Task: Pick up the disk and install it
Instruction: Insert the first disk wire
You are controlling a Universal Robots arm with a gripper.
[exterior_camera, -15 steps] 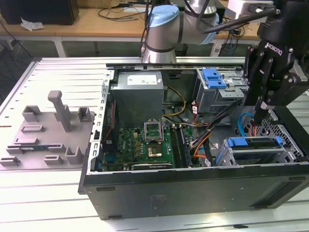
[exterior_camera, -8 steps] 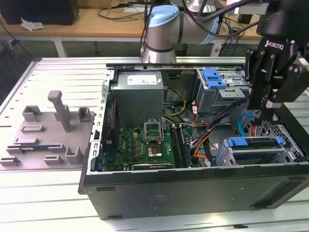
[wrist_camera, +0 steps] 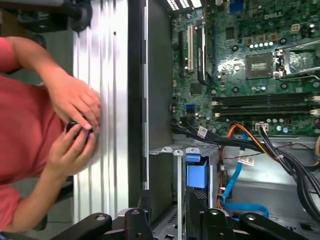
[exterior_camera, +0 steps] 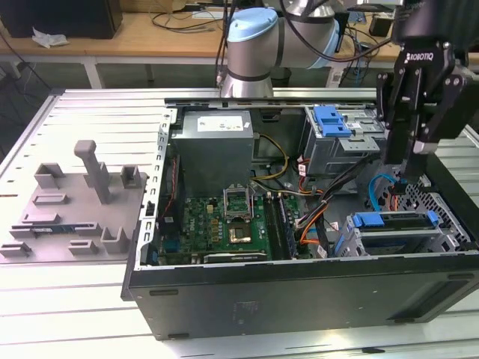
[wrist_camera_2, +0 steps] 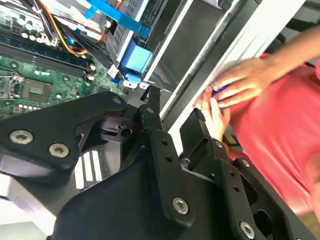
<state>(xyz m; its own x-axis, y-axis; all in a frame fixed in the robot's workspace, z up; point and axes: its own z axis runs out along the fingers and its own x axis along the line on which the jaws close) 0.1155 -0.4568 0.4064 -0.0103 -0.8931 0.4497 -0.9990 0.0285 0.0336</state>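
Blue-framed disk sits in bay; gripper above, parted, holding nothing.

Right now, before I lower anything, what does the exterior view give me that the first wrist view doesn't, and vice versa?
Exterior view: the grey fixture tray at its left beside the case, the power supply, and the drive cage with its blue latch. First wrist view: a person's hands on the ribbed table beside the case. Both: the motherboard, the orange cables, and the gripper with its fingers open.
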